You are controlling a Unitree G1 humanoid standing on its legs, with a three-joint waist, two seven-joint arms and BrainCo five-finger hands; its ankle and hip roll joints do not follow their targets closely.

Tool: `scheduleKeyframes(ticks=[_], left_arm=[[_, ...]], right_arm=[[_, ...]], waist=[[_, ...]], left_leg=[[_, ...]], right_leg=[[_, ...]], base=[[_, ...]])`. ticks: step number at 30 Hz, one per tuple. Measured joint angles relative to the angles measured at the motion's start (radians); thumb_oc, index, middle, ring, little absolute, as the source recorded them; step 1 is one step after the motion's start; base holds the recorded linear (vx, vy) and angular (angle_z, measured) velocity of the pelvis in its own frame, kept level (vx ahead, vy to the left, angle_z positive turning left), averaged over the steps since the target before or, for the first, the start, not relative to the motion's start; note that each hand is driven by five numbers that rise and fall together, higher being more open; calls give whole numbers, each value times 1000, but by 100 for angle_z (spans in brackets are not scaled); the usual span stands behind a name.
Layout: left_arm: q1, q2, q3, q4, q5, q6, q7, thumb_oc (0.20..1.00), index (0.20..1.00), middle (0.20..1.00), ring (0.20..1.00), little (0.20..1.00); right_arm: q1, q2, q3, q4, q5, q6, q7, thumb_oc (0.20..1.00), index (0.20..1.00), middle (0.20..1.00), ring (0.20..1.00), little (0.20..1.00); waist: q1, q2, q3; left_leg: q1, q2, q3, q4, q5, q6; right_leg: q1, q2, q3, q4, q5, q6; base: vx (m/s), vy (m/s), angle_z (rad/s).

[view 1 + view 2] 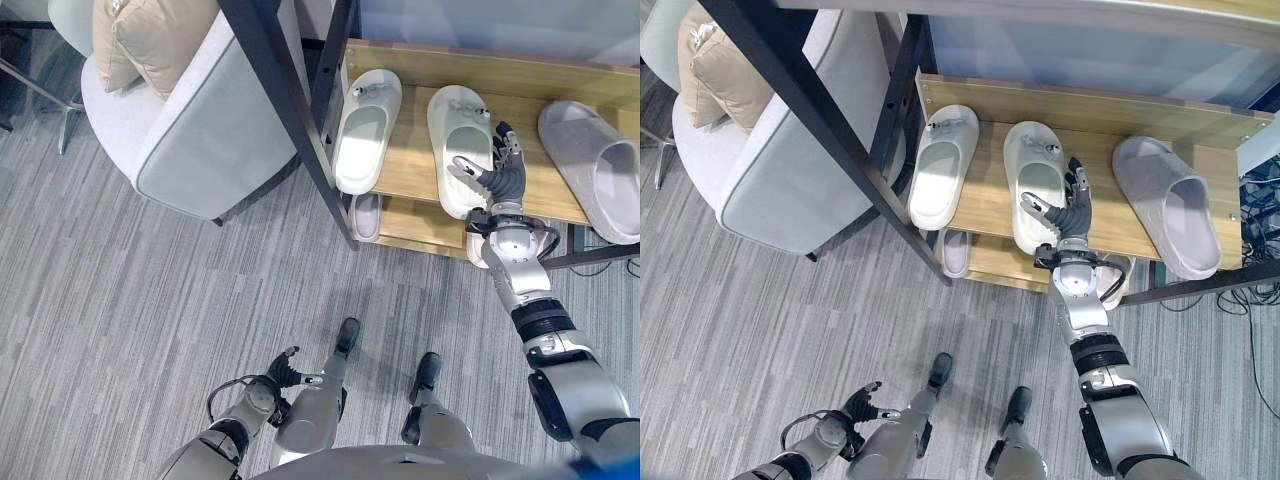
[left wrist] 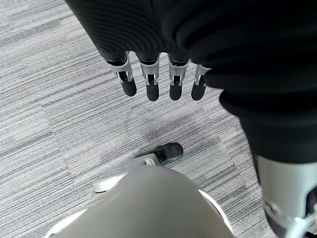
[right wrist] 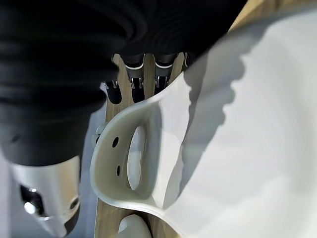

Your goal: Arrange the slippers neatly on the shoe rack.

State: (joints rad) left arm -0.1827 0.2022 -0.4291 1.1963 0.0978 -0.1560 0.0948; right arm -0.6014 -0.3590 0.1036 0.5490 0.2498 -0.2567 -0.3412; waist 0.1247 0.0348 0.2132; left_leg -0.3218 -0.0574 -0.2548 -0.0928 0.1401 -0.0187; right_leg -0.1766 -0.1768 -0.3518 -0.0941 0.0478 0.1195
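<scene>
From the left eye view, I had the right hand (image 1: 497, 175) up at the shoe rack (image 1: 410, 170), fingers spread and relaxed beside the middle white slipper (image 1: 458, 145), gripping nothing; I judged it was there to nudge that slipper parallel with the left white slipper (image 1: 366, 128). A grey slipper (image 1: 595, 165) lay on the same shelf at the right, angled. In the right eye view, two more slippers peeked from the lower shelf (image 1: 990, 262). The left wrist view showed my left hand (image 2: 158, 82) idle over the carpet (image 2: 49, 99), fingers hanging straight. The right wrist view had the white slipper's strap close beside the fingertips (image 3: 136, 82).
</scene>
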Motion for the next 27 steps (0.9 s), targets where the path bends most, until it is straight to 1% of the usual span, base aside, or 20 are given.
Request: scheduleKeyframes(ticks=[2,3,5,7,9,14,18,19,21,22,23,24,27], left_arm=[[-1,2,0,2,0,1,2,1000,1000,1000,1000,1000],[0,2,0,2,0,1,2,1000,1000,1000,1000,1000],[1,1,-1,3,0,1,7,1000,1000,1000,1000,1000],[4,0,-1,3,0,13,22,1000,1000,1000,1000,1000],[2,-1,-1,2,0,16,22,1000,1000,1000,1000,1000],[-7,-5,-2,-7,0,17,35,1000,1000,1000,1000,1000],[-8,-20,-2,-6,0,19,36,1000,1000,1000,1000,1000],[-5,-28,0,-3,0,23,36,1000,1000,1000,1000,1000],[-2,-33,4,-1,0,23,35,1000,1000,1000,1000,1000],[5,-34,7,-1,0,23,35,1000,1000,1000,1000,1000],[7,-34,8,0,0,23,35,1000,1000,1000,1000,1000],[7,-34,6,-1,0,23,35,1000,1000,1000,1000,1000],[7,-37,4,0,0,22,34,1000,1000,1000,1000,1000]], right_arm=[[-50,-15,-5,37,1,12,-18,1000,1000,1000,1000,1000],[-57,-15,-5,41,1,15,-19,1000,1000,1000,1000,1000],[-63,-12,-5,40,1,15,-27,1000,1000,1000,1000,1000],[-68,3,-4,37,1,15,-38,1000,1000,1000,1000,1000],[-68,36,-7,36,2,14,-55,1000,1000,1000,1000,1000],[-60,61,12,37,4,23,-56,1000,1000,1000,1000,1000],[-23,72,26,19,4,26,-54,1000,1000,1000,1000,1000],[43,86,37,-57,2,26,-49,1000,1000,1000,1000,1000],[135,85,42,-128,2,26,-27,1000,1000,1000,1000,1000],[227,87,44,-218,1,21,-9,1000,1000,1000,1000,1000],[255,87,44,-228,1,20,-2,1000,1000,1000,1000,1000],[255,90,44,-227,1,20,8,1000,1000,1000,1000,1000],[250,108,47,-201,1,20,29,1000,1000,1000,1000,1000]], waist=[[7,4,-1],[10,4,-1],[33,8,-3],[36,13,-6],[33,20,-11],[27,33,-25],[20,30,-48],[3,29,-61],[-15,21,-81],[-28,14,-93],[-49,11,-95],[-59,10,-95],[-61,9,-97]], left_leg=[[-13,-4,-20,0,7,-3],[-14,-5,-23,0,8,-2],[-16,-9,-24,0,9,-2],[-16,-14,-26,0,10,-2],[-15,-15,-26,0,10,-1],[-9,-14,-29,0,15,-6],[-9,-14,-29,0,17,-6],[-9,-15,-30,0,17,-6],[-7,-15,-28,0,17,-6],[-4,-16,-24,0,17,-6],[-1,-16,-19,0,17,-6],[-1,-15,-13,0,17,-6],[-1,-13,-8,0,14,-11]], right_leg=[[-3,-1,-19,0,0,0],[-4,-1,-20,0,0,0],[-5,-5,-20,0,0,0],[-4,-9,-22,0,0,1],[-2,-11,-23,0,0,2],[6,-9,-26,0,1,2],[6,-9,-26,0,3,5],[7,-10,-27,0,3,5],[8,-13,-26,0,3,5],[10,-17,-24,0,3,6],[10,-16,-21,0,6,7],[9,-16,-18,0,10,7],[6,-15,-17,0,14,5]], base=[[9,23,21],[13,7,13],[6,19,4],[4,25,4],[2,12,2],[0,0,0],[0,0,0],[3,50,1],[-10,49,-1],[-34,51,-8],[-23,34,-13],[-17,30,-14],[-8,12,-5]])
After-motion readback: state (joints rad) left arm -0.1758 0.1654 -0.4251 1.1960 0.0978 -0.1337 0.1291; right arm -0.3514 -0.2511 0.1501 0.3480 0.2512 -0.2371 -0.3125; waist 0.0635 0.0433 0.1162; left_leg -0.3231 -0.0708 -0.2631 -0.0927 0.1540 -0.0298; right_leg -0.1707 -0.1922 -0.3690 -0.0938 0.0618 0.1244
